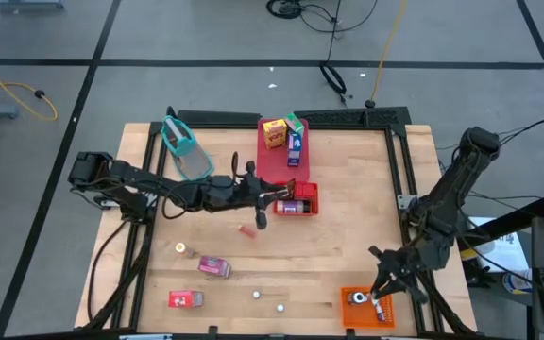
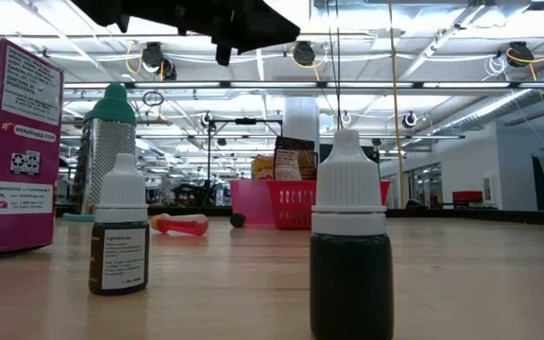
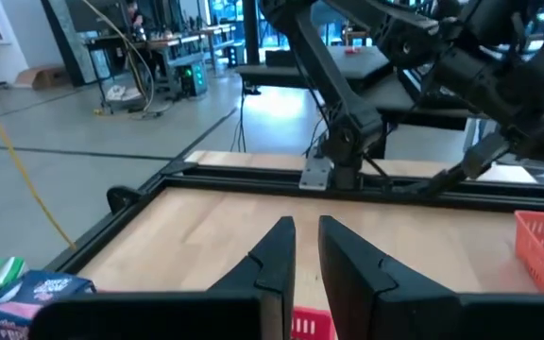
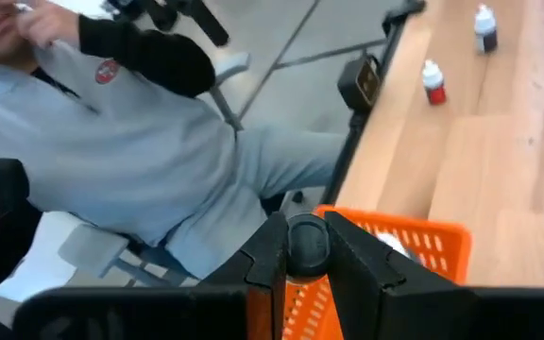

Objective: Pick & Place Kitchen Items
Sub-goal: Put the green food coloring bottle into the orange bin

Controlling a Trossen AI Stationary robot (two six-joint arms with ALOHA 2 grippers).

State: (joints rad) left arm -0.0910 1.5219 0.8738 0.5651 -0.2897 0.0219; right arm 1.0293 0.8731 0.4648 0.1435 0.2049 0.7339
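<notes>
- As seen from the high view, the counter (image 1: 348, 217) carries one red tray (image 1: 274, 162) at the back centre, with one yellow carton (image 1: 273, 133), one blue carton and one green carton (image 1: 295, 138) on its far end.
- One small red basket (image 1: 302, 198) sits at the tray's near end, holding a purple item; label unreadable.
- One teal-handled grater (image 1: 185, 146) lies left of the tray.
- Near left part of the counter: one pink carton (image 1: 214, 267), one red carton (image 1: 186, 299), one small round piece (image 1: 180, 247). Two dropper bottles (image 1: 257, 295) stand near the front edge; their label print is too small to read.
- One small red piece (image 1: 246, 229) lies in mid-counter.
- Left pincer (image 1: 261, 219): beside the red basket, fingers nearly together, nothing between them.
- Right pincer (image 1: 380, 291): over the orange bin (image 1: 352, 313) at the near right corner, clamped on a dark round cap (image 4: 307, 244).
- A seated person (image 4: 130, 123) shows in the right wrist view.
</notes>
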